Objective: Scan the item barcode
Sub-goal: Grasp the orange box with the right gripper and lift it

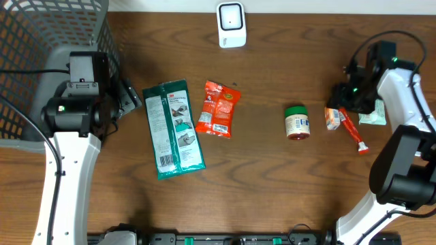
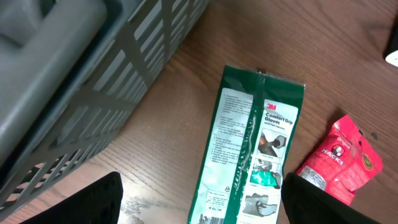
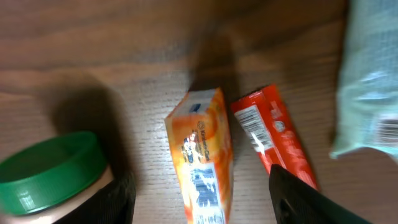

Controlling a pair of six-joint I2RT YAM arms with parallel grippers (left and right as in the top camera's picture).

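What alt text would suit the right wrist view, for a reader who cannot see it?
An orange packet lies on the wooden table within the open right claw. A red tube with a barcode is to its right, a green-lidded jar at lower left, and a blurred pale green packet at the right edge.

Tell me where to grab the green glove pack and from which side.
Likely best to pinch the green glove pack across its narrow width near mid-length, coming straight down from above. It lies flat on the table, long, slim, and both long edges are free: the basket and the red snack bag lie apart.
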